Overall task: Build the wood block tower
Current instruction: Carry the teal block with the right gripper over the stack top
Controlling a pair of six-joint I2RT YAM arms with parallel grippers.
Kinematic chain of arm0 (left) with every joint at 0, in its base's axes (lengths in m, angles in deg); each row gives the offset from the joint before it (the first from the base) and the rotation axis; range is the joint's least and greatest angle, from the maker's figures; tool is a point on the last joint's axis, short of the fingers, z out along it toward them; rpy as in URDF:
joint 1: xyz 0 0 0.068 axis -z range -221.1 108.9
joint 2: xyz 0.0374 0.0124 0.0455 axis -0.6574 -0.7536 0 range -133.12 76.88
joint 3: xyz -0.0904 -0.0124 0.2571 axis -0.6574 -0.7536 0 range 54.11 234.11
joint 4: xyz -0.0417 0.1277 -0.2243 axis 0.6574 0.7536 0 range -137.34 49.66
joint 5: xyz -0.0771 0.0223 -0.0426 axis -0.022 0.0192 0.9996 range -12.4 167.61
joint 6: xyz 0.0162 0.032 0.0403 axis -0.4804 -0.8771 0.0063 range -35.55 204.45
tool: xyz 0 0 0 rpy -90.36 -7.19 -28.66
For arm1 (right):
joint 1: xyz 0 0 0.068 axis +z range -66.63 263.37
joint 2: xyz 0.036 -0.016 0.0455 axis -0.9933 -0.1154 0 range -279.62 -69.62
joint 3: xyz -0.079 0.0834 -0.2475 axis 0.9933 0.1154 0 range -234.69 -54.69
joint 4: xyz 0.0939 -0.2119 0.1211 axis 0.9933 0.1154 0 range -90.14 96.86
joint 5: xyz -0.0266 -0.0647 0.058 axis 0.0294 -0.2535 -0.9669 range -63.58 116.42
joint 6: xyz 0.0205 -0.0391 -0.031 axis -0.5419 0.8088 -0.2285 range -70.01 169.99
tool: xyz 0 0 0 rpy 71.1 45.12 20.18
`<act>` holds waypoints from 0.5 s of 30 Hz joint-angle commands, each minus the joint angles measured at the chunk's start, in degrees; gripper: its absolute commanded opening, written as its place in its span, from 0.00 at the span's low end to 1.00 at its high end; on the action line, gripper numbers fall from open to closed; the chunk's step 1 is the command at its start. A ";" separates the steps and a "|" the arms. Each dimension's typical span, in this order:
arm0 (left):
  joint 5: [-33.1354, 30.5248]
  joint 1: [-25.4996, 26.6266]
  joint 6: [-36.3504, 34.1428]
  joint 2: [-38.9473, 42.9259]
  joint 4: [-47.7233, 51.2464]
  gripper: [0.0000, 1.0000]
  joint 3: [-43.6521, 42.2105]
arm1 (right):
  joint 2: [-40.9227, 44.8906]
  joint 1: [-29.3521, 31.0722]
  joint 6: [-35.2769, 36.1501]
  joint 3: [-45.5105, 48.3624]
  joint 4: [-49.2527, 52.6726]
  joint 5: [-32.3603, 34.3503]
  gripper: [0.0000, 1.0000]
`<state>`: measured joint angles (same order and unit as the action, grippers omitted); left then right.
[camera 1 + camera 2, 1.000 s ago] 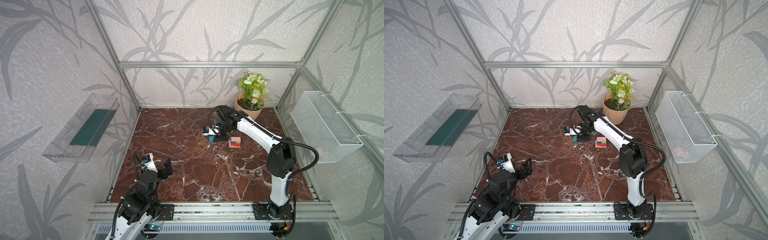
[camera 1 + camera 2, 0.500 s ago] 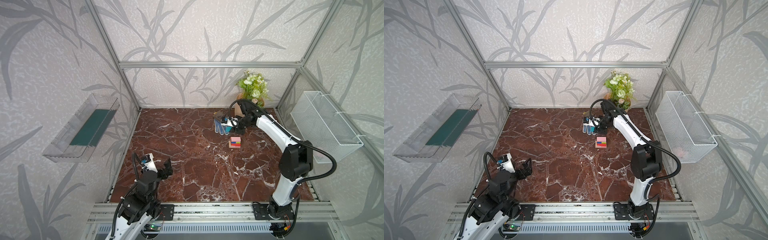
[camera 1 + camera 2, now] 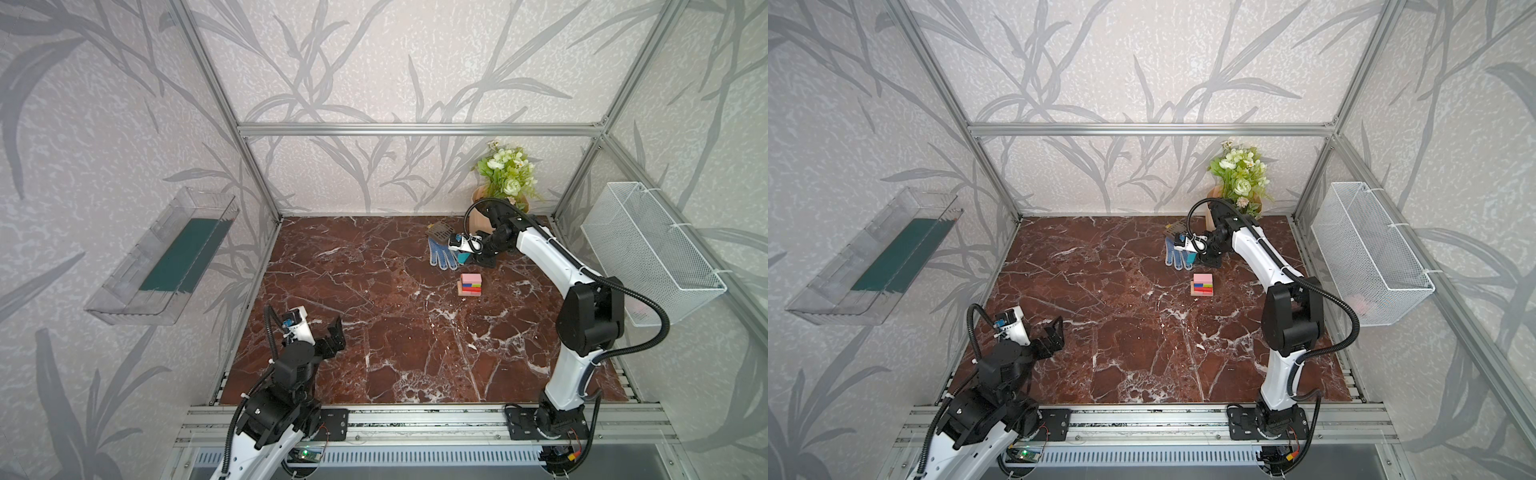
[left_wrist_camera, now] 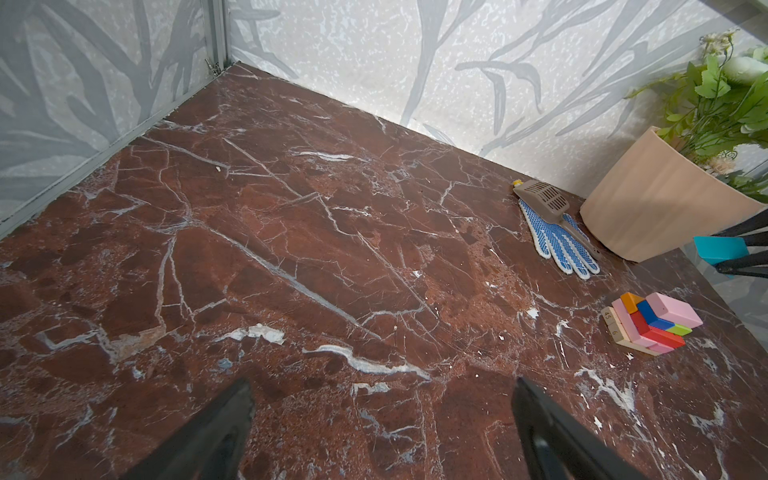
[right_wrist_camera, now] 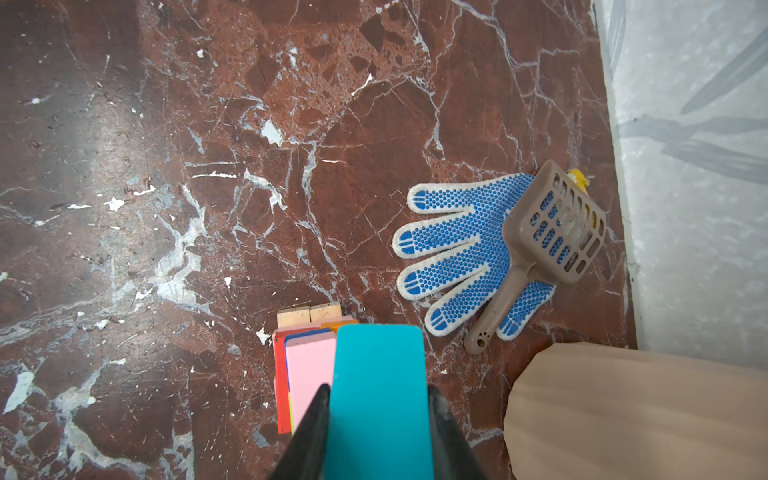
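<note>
right pincer (image 5: 378, 395) has carried teal wedge (image 3: 463, 257) rightward, near tower (image 3: 470, 284).

Your left arm (image 3: 297, 361) and right arm (image 3: 544, 253) show white shells and black joints, each with a ribbed black cable (image 3: 667, 326). Black base plates (image 3: 519, 422) sit on the rail (image 3: 415, 415). The left hand (image 4: 382, 384) and right hand (image 5: 378, 388) are matte black.

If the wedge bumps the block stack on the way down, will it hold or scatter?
Likely scatters: the tower is small loose blocks, edges staggered, nothing joining them. The pink block on top covers only part of the layer below, so it probably slides first. The teal wedge, clamped in the right gripper, looks smooth-painted and may slip if pushed sideways.
</note>
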<state>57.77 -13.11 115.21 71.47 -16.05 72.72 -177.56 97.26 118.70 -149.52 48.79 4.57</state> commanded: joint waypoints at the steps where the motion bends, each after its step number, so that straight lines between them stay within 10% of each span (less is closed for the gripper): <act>1: -0.46 -0.13 0.68 0.01 0.17 0.98 -0.50 | 2.02 -1.07 2.90 3.54 1.64 -2.39 0.00; 15: 0.05 -0.13 0.59 0.23 0.19 0.98 -0.47 | 5.28 -3.43 4.49 9.78 0.00 -4.06 0.00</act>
<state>58.01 -13.11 115.28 71.47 -16.05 72.72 -173.71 93.66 122.08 -138.96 47.63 1.38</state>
